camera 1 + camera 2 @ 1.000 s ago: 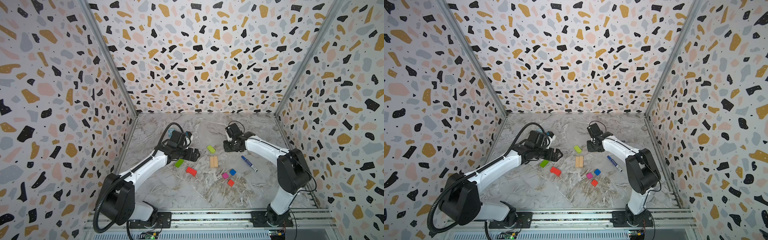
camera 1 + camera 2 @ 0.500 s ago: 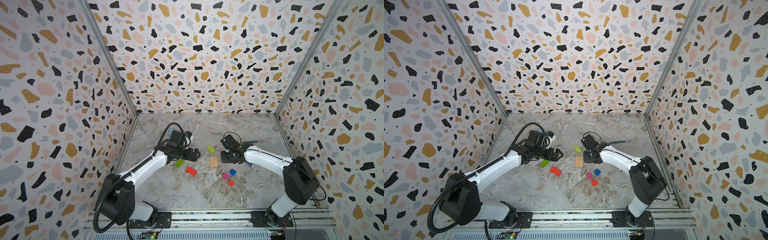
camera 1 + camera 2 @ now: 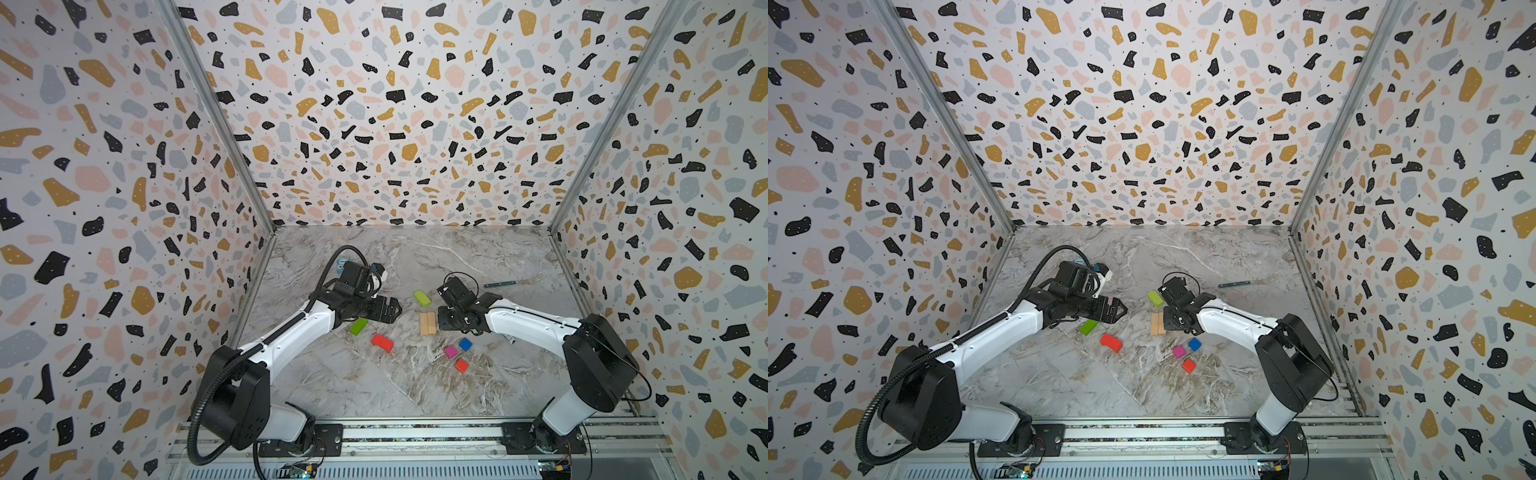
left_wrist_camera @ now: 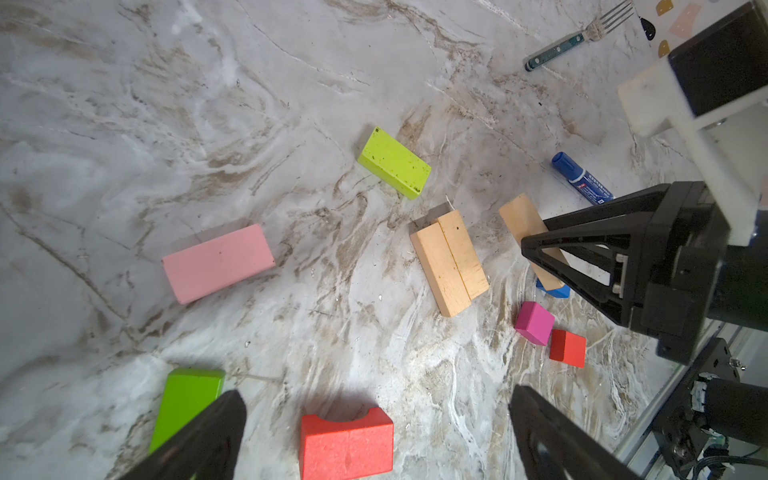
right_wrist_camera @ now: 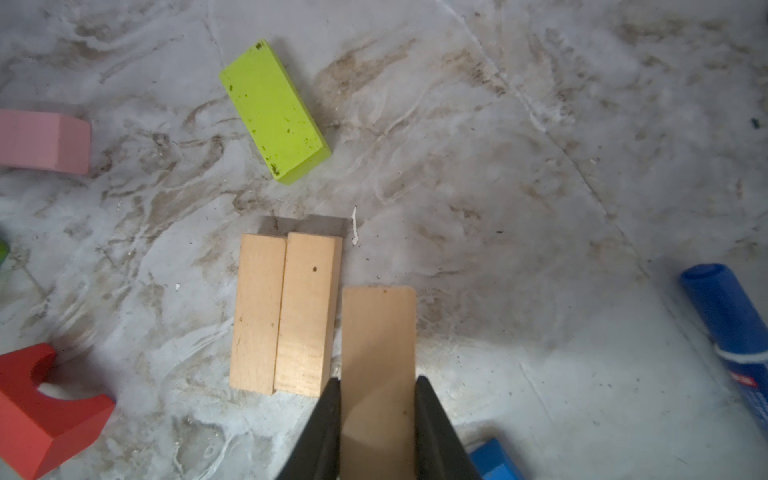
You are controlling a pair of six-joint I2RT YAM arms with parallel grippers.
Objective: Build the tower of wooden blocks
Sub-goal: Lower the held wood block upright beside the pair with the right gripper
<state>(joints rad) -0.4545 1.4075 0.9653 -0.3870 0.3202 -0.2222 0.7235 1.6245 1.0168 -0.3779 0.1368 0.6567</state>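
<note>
Right gripper (image 5: 377, 380) low, outstretched — clamping tan block (image 5: 378, 328)

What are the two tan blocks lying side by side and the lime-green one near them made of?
The tan blocks look like bare, unvarnished wood: grain lines and a small dark spot show. The lime-green block is probably wood under matte paint, flecked with dark specks.
</note>
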